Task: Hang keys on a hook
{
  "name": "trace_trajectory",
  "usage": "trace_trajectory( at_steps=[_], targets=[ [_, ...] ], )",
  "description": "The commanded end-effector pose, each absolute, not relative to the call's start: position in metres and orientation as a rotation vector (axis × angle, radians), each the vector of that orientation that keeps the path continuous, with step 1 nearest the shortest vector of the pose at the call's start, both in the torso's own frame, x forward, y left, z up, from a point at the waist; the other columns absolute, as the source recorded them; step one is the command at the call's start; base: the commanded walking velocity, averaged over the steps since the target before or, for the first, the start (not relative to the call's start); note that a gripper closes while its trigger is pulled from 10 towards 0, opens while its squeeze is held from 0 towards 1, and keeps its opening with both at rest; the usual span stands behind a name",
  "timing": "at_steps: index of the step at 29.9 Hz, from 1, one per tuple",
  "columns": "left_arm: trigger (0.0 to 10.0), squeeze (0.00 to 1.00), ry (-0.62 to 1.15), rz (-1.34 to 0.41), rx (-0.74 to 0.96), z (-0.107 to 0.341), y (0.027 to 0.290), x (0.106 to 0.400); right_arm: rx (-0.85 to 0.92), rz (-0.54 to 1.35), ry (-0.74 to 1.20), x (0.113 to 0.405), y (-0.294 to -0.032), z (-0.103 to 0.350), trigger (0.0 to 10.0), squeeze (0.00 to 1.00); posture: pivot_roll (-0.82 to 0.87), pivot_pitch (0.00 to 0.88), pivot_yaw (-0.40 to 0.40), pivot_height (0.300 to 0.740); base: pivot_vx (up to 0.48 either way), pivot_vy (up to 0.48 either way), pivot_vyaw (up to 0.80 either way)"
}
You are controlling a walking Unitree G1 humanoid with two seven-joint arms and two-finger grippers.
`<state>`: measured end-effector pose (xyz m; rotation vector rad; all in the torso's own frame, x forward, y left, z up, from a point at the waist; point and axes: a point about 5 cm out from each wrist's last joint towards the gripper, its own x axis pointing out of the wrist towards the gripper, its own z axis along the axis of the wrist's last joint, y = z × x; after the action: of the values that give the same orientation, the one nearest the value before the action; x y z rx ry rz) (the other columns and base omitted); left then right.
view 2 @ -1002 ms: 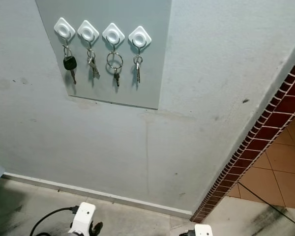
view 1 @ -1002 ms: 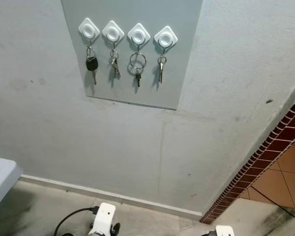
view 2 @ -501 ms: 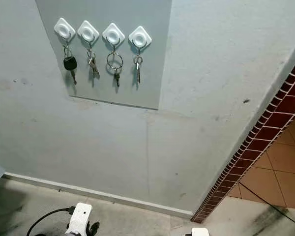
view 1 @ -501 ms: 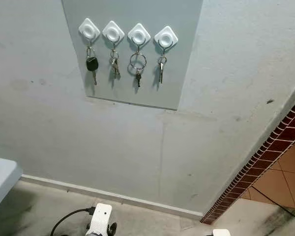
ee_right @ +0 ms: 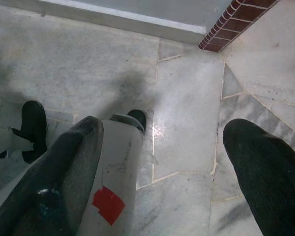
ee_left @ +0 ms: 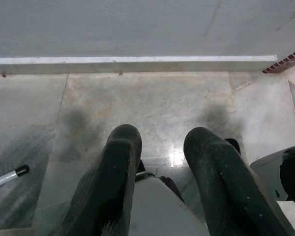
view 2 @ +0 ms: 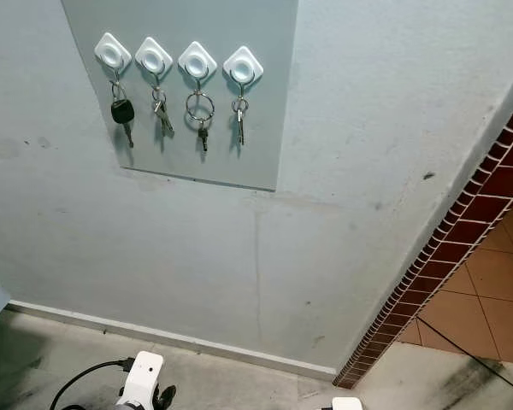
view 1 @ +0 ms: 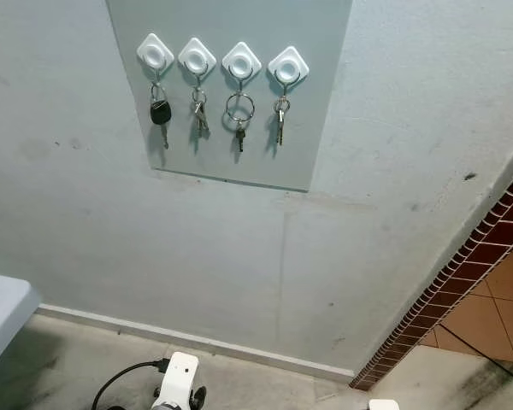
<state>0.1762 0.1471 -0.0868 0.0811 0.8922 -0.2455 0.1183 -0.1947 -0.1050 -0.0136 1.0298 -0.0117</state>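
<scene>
Grey panel (view 1: 239, 94) on the wall carries four white hooks (view 1: 241, 61), each bearing keys (view 1: 239, 115) (black-fobbed set leftmost). Left wrist view: left end effector (ee_left: 160, 147) released, empty, fingers slightly parted above the marble floor (ee_left: 152, 98). Right wrist view: right end effector (ee_right: 162, 147) released wide, empty, above the floor.
</scene>
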Motion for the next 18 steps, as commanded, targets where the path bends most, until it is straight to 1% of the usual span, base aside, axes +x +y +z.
trace_trajectory(
  at_steps=[1,3,18],
  targets=[
    [10.0,0.0,0.902,-0.25,0.085,-0.0874,0.1488,0.1752,-0.012,-0.01,1.067,0.1097,-0.194,-0.108,10.0,0.0,0.06,0.0,0.002,0.736,0.0,0.0,0.0],
    [10.0,0.0,0.902,-0.25,0.085,-0.0873,0.1491,0.1753,-0.012,-0.011,1.068,0.1098,-0.1941,-0.108,10.0,0.0,0.06,0.0,0.002,0.736,0.0,0.0,0.0],
    [10.0,0.0,0.9,-0.247,0.086,-0.0873,0.1497,0.1752,-0.012,-0.013,1.078,0.1093,-0.1939,-0.1084,10.0,0.0,0.06,0.0,0.001,0.736,0.0,0.0,-0.59]
  ],
)
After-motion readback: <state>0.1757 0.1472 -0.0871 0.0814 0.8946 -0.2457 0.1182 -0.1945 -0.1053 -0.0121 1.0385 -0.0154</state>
